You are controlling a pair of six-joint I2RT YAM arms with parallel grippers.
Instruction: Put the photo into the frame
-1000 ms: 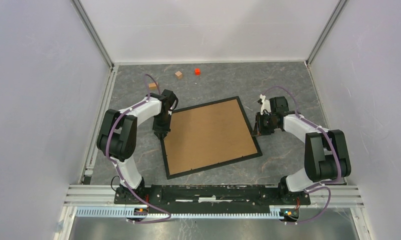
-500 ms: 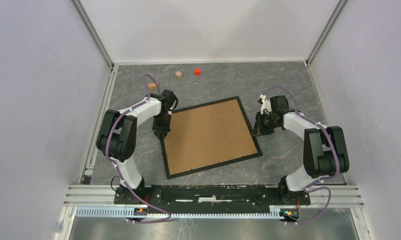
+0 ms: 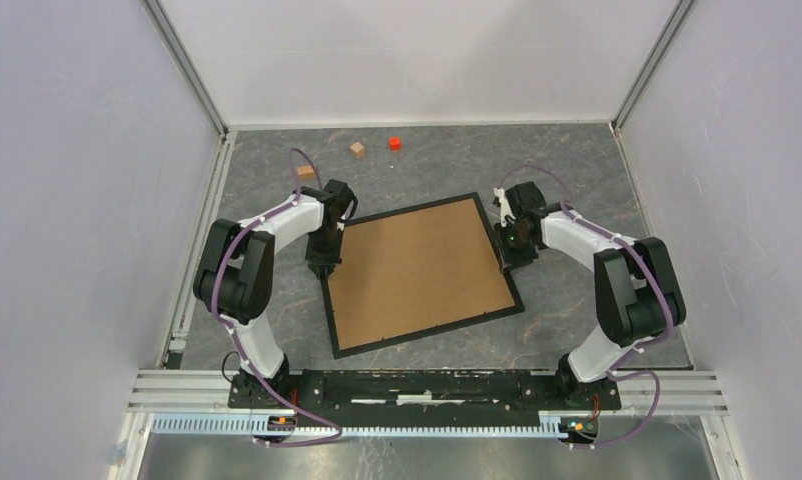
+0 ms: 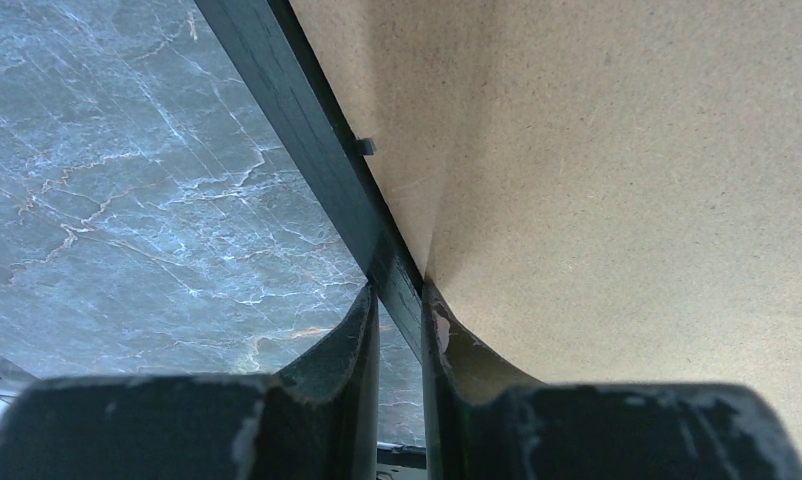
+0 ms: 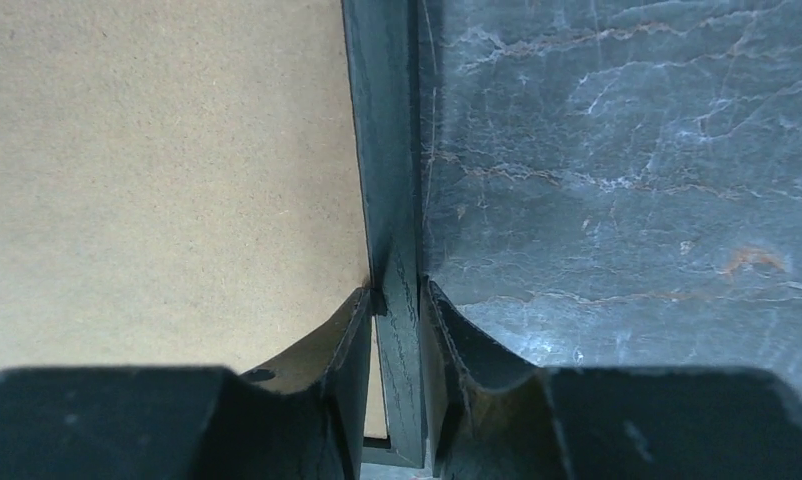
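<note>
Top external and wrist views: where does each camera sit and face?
Top external: above and behind the bases, looking down at the frame and both arms.
Left wrist: on the left gripper, looking along its fingers straddling the frame's left edge.
Right wrist: on the right gripper, likewise at the right edge.
Shared: both wrist views show black rim, brown backing, marbled table.
</note>
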